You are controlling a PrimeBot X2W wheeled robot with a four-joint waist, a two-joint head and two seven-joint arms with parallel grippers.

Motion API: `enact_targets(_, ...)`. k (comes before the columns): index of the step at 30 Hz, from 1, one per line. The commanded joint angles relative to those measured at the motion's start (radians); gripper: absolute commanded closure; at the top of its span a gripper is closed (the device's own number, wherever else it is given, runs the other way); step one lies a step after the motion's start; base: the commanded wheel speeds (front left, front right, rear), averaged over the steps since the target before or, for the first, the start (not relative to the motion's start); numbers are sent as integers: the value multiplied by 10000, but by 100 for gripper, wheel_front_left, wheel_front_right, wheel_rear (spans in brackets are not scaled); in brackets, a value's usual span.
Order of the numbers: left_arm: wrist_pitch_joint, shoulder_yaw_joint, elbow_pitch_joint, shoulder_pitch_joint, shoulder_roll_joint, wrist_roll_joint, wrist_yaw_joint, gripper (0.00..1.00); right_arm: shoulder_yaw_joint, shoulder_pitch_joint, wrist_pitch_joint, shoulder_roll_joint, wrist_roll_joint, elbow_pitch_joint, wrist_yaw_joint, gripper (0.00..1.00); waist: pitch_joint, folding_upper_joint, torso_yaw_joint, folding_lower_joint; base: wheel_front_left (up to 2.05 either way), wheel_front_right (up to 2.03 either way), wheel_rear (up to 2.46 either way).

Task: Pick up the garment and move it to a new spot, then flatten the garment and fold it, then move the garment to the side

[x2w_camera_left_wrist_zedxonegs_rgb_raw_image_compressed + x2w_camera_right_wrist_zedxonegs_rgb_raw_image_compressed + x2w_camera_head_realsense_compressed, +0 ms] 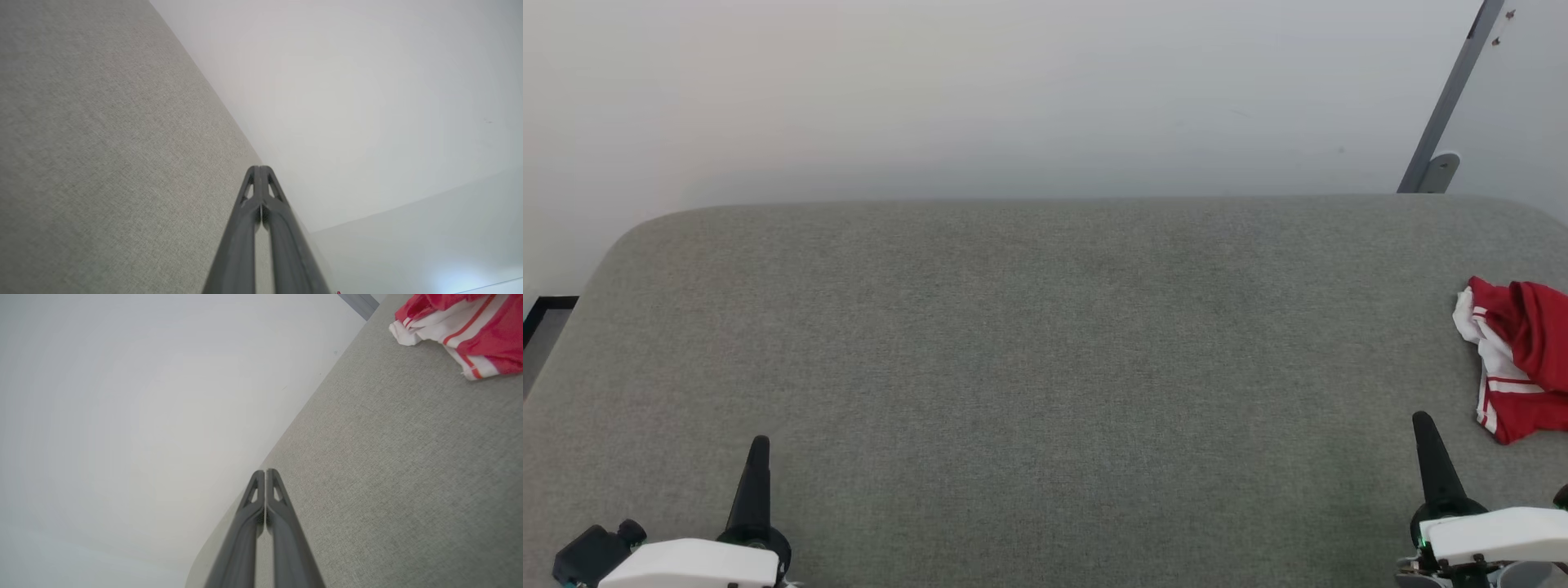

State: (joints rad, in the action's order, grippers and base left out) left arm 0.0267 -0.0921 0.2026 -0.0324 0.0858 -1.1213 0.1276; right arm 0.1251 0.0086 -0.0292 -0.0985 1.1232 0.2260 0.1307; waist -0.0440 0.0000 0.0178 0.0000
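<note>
A wide table [1045, 367] covered in grey woven cloth stretches from left to right, with rounded far corners and a plain pale wall [1013, 98] behind it. The shirt [1519, 359] lies crumpled in a heap at the right edge of the table, about halfway between near and far, and the edge of the head view cuts part of it off. It is red, with white cloth and thin red stripes showing on its left side (no print can be made out in the folds). The left gripper [759, 445] sits at the near left over bare cloth, well apart from the shirt, with its two dark fingers pressed together into a single point and nothing between them. In the left wrist view the left gripper [260, 168] shows the same, its tips touching. The right gripper [1423, 420] sits at the near right, just to the left of the shirt and a little nearer than it, not touching it. Its fingers are also pressed together and hold nothing. In the right wrist view the right gripper [266, 472] points along the table toward the wall, and the shirt [461, 326] lies apart from it, ahead and to the right. A grey metal bar [1450, 98] leans against the wall at the far right. A dark strip of floor [543, 314] shows past the left edge of the table.
</note>
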Motion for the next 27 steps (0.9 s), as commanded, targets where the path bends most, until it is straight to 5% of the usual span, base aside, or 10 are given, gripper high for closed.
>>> enact_targets(1,-95,-44,-65,316,-7,-344,28,100,-24,-288,110,6,340,-84,1,100,16,0,-6,0,0,0,0)
enact_targets(27,-718,-142,168,853,-165,-2442,39,100,-68,-715,747,229,2455,46,1,100,196,0,-74,0,0,0,0)
